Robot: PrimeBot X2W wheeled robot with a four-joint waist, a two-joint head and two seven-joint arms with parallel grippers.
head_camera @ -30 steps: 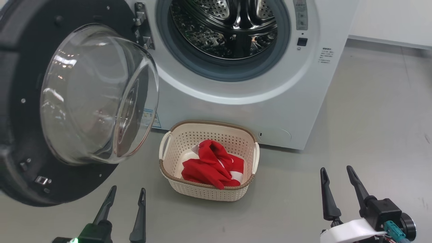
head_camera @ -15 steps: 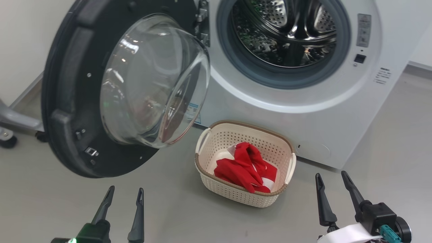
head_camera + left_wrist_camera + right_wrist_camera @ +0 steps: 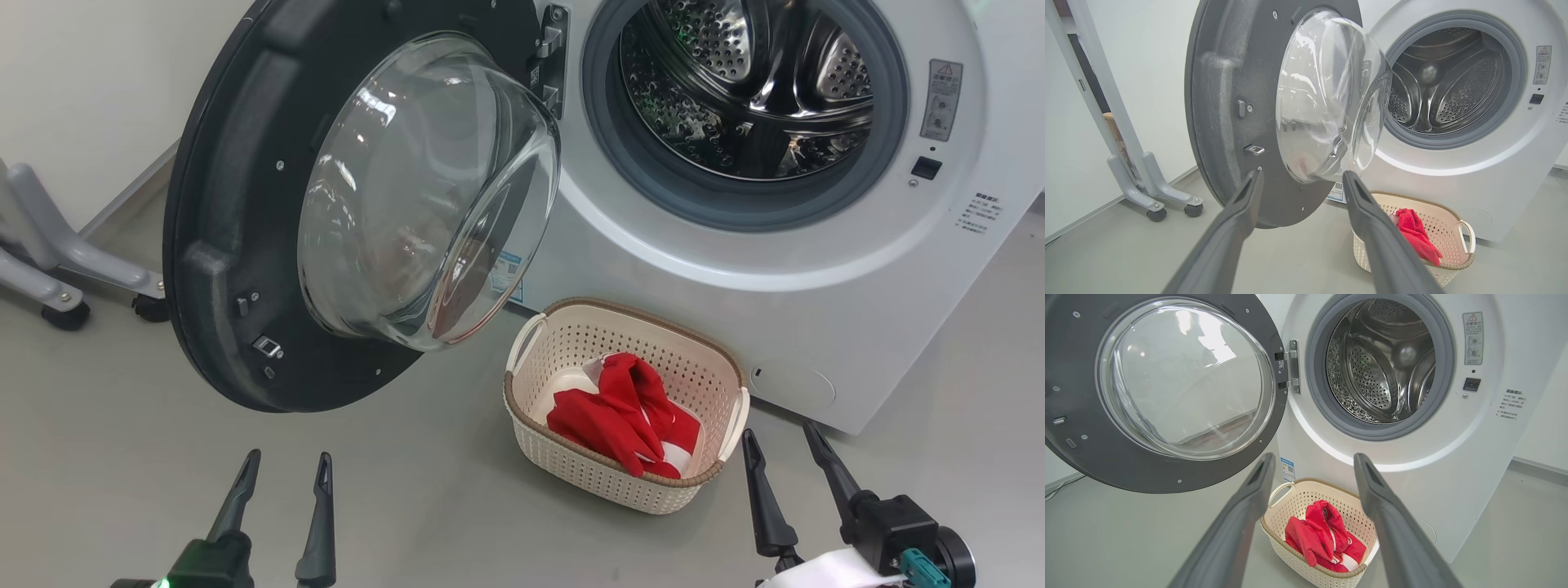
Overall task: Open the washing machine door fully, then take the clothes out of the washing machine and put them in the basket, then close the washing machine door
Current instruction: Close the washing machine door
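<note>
- The left fingers (image 3: 235, 498) and right fingers (image 3: 761, 498) are standing apart, holding nothing.
- The clothes (image 3: 604, 416) are lying in the basket (image 3: 620, 309), near the right fingers; a careless arm swing is risking a knock.
- The door (image 3: 245, 204) is hanging open; a push on its curved glass (image 3: 424, 188) may be slipping, leaving it unlatched.

Left pincer (image 3: 289, 454): two long dark fingers (image 3: 233, 506), each tapering to a narrow pointed tip, with a shallow elongated recess just below the tip. At their root sits a dark glossy housing (image 3: 208, 559) carrying a lit green lamp (image 3: 167, 581). Close up in the left wrist view, the finger surface is matt dark grey and smooth. Right pincer (image 3: 778, 429): fingers of the same pattern, seated in a black block-shaped body (image 3: 894, 523). Behind that body is a black round cap (image 3: 959, 559), a teal connector (image 3: 918, 563) beside the cap, and a white moulded shell (image 3: 824, 567) at the base.
</note>
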